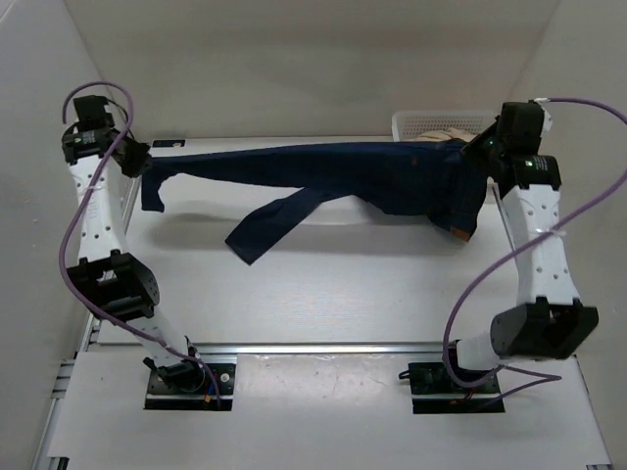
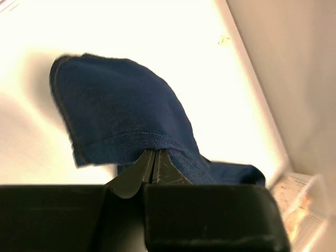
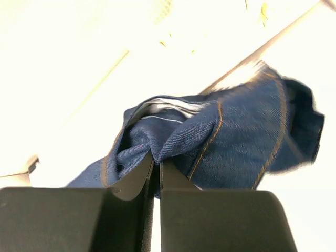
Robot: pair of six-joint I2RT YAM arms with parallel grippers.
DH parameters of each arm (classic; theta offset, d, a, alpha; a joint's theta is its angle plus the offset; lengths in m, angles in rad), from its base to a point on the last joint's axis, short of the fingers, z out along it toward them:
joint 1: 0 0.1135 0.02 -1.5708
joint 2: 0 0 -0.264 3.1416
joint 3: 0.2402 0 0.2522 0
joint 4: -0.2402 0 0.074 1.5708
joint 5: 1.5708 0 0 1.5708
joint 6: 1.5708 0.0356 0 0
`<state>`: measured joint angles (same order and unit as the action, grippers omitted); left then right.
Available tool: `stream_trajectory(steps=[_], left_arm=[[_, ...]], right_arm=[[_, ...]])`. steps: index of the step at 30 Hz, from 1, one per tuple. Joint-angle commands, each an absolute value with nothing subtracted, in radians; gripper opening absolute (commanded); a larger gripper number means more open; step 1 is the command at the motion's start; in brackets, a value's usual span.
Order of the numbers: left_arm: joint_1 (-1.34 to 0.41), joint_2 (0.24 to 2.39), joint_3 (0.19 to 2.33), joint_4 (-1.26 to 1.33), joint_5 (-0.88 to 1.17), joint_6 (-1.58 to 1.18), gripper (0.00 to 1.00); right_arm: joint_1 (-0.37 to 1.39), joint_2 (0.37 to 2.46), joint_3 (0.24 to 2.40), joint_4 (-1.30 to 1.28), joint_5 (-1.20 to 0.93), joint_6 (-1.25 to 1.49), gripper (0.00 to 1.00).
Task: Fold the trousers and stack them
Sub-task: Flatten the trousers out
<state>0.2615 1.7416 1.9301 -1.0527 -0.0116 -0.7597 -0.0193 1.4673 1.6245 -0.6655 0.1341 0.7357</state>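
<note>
- Above the far half of the tabletop (image 1: pixel 343 294), the trousers (image 1: pixel 372 174) are hanging stretched between the two arms, clear of the surface along most of their length.
- At the far left corner, the left gripper (image 1: pixel 140 164) is pinching the hem of one leg. Its jaws are pressing together on the denim fold, with no gap showing in the wrist view.
- At the far right corner, just in front of a white basket (image 1: pixel 423 121), the right gripper (image 1: pixel 478 149) is clamping the bunched waistband (image 3: pixel 173 142) just as tightly.
- Their long axis is running left to right, roughly parallel to the far edge, so each arm is sitting at one end and neither is nearer the middle.
- From the crotch, the free leg (image 1: pixel 269 220) is drooping toward the centre of the tabletop; whether its end is touching the surface, I cannot tell.
- By my judgement the coming move is depending on that span. Lowering both ends together would be laying the trousers flat along the far edge, with the loose leg lying on the near side and needing aligning before any fold.
</note>
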Motion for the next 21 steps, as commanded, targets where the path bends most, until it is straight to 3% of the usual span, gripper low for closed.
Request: stream_trajectory(steps=[1,8,9,10,11,12,14,16,17,18,19,20,21], left_arm=[[0.375,1.604,1.906,-1.141,0.024,-0.724,0.10],[0.453,1.317,1.449,-1.091,0.070,-0.699,0.10],[0.484,1.272,1.334,-1.069,0.102,-0.642,0.10],[0.485,1.256,1.292,-1.069,0.112,-0.641,0.10],[0.495,1.241,1.257,-1.069,0.112,-0.623,0.12],[0.508,1.229,1.229,-1.069,0.112,-0.605,0.16],[0.552,1.207,1.213,-1.081,0.103,-0.563,0.43],[0.561,1.207,1.242,-1.081,0.132,-0.542,0.76],[0.561,1.207,1.259,-1.065,0.156,-0.541,0.94],[0.552,1.207,1.275,-1.042,0.201,-0.532,0.97],[0.490,1.219,1.287,-1.011,0.254,-0.523,1.00],[0.445,1.247,1.331,-0.994,0.299,-0.523,1.00],[0.392,1.264,1.353,-0.974,0.299,-0.535,0.88]], right_arm=[[-0.028,1.329,1.605,-0.749,0.241,0.664,0.00],[-0.037,0.930,1.174,-0.845,0.357,0.719,0.00],[-0.037,0.852,1.054,-0.961,0.401,0.803,0.06],[-0.037,0.810,1.052,-0.962,0.402,0.804,0.06],[-0.037,0.766,1.022,-1.026,0.411,0.828,0.14],[-0.037,0.721,0.996,-1.046,0.411,0.845,0.39],[-0.037,0.605,0.966,-1.058,0.411,0.859,0.65],[-0.037,0.571,0.982,-1.046,0.411,0.816,0.75],[-0.037,0.583,1.000,-1.034,0.411,0.799,0.71],[-0.037,0.632,1.023,-1.022,0.422,0.784,0.65],[-0.037,0.662,1.046,-1.009,0.431,0.761,0.40],[-0.037,0.692,1.078,-0.994,0.431,0.750,0.27],[-0.037,0.722,1.078,-0.968,0.431,0.732,0.15]])
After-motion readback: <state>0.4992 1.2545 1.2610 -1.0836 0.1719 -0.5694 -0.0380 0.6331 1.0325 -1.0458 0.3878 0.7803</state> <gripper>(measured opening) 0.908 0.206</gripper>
